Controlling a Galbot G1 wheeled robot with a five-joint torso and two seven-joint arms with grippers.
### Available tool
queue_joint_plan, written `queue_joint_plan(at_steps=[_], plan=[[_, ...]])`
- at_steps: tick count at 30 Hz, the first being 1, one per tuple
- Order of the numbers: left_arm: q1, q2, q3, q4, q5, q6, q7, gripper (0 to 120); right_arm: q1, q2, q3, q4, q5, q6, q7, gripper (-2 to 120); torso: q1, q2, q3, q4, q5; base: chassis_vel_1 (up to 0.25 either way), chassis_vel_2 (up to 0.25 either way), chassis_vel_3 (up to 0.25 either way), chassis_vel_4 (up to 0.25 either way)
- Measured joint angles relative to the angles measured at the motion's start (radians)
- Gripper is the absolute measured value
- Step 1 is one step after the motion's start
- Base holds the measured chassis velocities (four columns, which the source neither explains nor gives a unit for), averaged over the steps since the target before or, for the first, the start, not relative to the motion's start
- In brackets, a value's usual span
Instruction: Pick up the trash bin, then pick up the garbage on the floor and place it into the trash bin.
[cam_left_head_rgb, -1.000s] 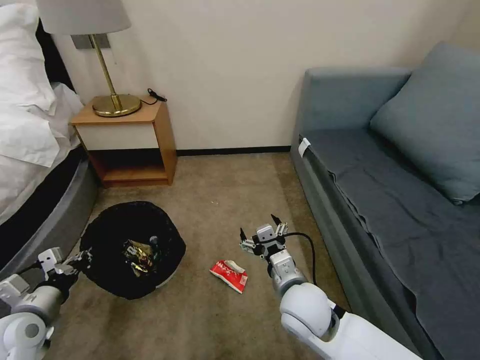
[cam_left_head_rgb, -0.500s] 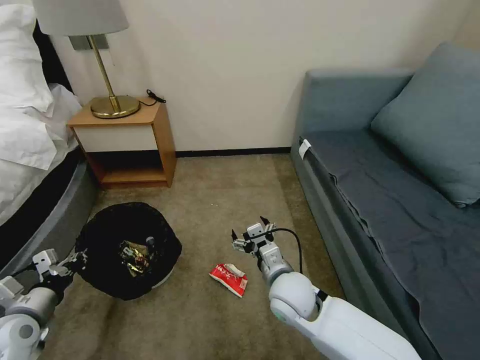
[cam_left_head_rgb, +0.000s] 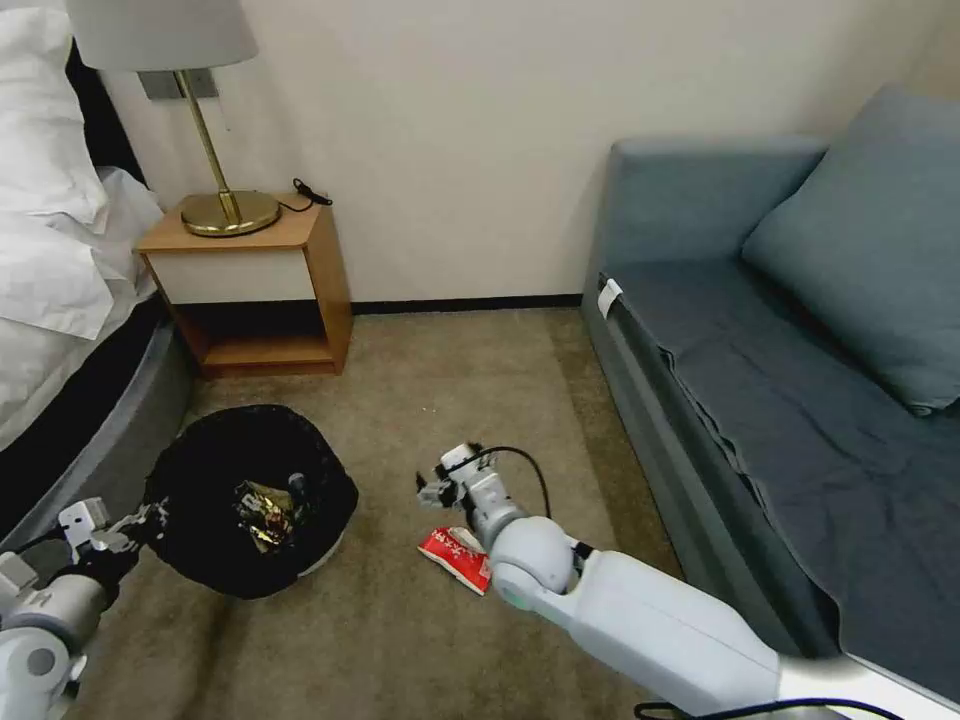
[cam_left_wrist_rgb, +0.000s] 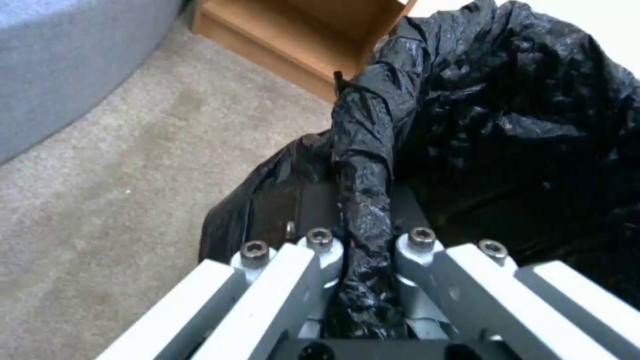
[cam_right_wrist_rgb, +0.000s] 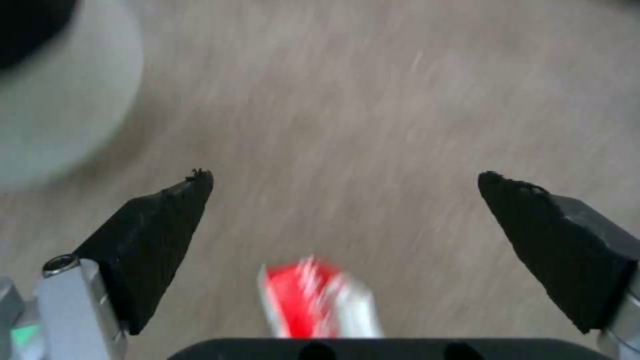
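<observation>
Head view: our right gripper has swung left since the earlier frame and now sits over the carpet just beyond the red-and-white packet. Wrappers lie inside the bin. Our left gripper stays at the bin's near-left rim.

Left wrist view: the fingers are pinched tight on a twisted fold of the black bag.

Right wrist view: the fingertips stand wide apart, the packet lying below between them, untouched.
</observation>
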Motion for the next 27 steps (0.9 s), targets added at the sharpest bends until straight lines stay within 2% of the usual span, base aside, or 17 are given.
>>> queue_joint_plan(at_steps=[1, 3, 7, 12, 16, 19, 27], plan=[[-0.002, 0.007, 0.000, 0.010, -0.003, -0.003, 0.003, 4, 0.011, 0.006, -0.013, -0.024, 0.062, -0.039, -0.012, 100, 0.000, 0.000, 0.000, 0.0000, 0.0000, 0.000, 0.000, 0.000, 0.000], [-0.002, 0.014, 0.000, 0.016, -0.006, -0.006, 0.006, 4, 0.021, 0.017, -0.015, -0.054, 0.112, -0.086, -0.023, 100, 0.000, 0.000, 0.000, 0.0000, 0.0000, 0.000, 0.000, 0.000, 0.000], [-0.003, 0.021, 0.001, 0.017, -0.008, -0.008, 0.008, 4, 0.030, 0.021, -0.016, -0.092, 0.149, -0.134, -0.051, 100, 0.000, 0.000, 0.000, 0.0000, 0.0001, 0.000, 0.000, 0.000, 0.000], [-0.006, 0.021, 0.005, 0.014, -0.008, -0.008, 0.008, 4, 0.039, 0.018, -0.016, -0.145, 0.159, -0.179, -0.113, 100, 0.000, 0.000, 0.000, 0.0000, 0.0001, 0.000, 0.000, 0.000, 0.000], [-0.007, 0.013, 0.009, 0.004, -0.006, -0.007, 0.008, 4, 0.044, -0.016, -0.009, -0.178, 0.161, -0.225, -0.207, 100, 0.000, 0.000, 0.000, -0.0002, 0.0002, 0.000, 0.000, 0.000, 0.000], [-0.007, 0.011, 0.010, 0.005, -0.002, -0.007, 0.007, 4, 0.044, -0.028, -0.004, -0.192, 0.159, -0.233, -0.235, 100, 0.000, 0.000, 0.000, -0.0005, 0.0001, 0.000, 0.000, 0.000, 0.000], [0.000, 0.008, -0.004, 0.009, 0.002, -0.010, 0.008, 4, 0.055, 0.002, -0.004, -0.264, 0.115, -0.239, -0.327, 100, 0.000, 0.000, 0.000, 0.0000, 0.0002, 0.000, 0.000, 0.000, 0.000]])
